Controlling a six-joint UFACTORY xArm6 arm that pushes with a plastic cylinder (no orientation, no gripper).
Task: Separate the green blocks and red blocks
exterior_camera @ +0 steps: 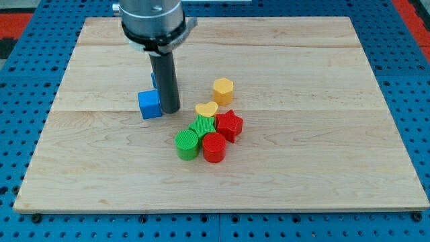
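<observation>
A green cylinder (187, 144) and a green star-shaped block (202, 126) sit tight against a red cylinder (214, 147) and a red star (229, 125) in a cluster just below the board's middle. My tip (170, 109) rests on the board above and left of this cluster, right beside a blue cube (150, 104) on its left. The tip is apart from the green and red blocks.
A yellow heart (206, 109) touches the top of the cluster. A yellow hexagon (223, 89) sits above it. Another blue block (154, 80) is mostly hidden behind the rod. The wooden board (322, 101) lies on a blue pegboard.
</observation>
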